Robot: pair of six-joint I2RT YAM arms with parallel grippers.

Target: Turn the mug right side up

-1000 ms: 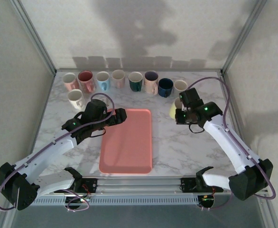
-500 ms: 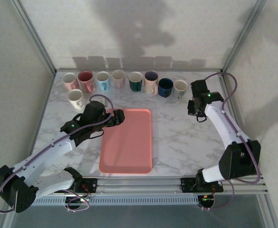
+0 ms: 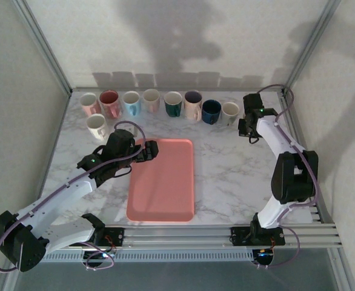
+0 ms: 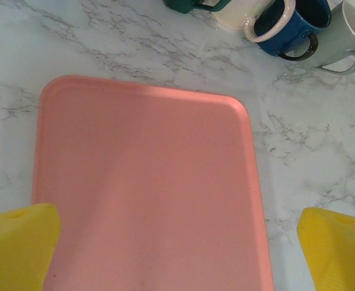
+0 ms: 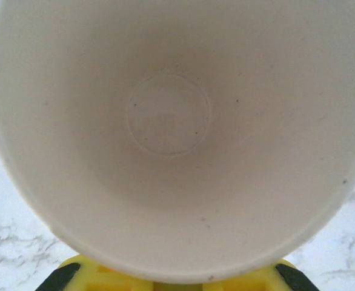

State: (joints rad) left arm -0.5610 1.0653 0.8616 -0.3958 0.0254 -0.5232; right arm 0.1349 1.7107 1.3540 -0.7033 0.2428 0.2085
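The right gripper [image 3: 248, 129], jaws narrowed onto the mug [image 5: 177, 121], holds it mouth-toward-wrist over the marble table [image 3: 232, 176] at the far right, near the row of mugs [image 3: 159, 103], while the left gripper [image 3: 152, 149] hovers wide-jawed over the pink tray [image 3: 165, 194]

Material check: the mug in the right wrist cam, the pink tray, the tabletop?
Mug: likely glazed ceramic; smooth off-white interior, soft sheen, a few tiny dark specks.
Tray: probably matte plastic; uniform pink, rounded moulded rim.
Tabletop: marble look, grey veins on white; could equally be laminate or a print.
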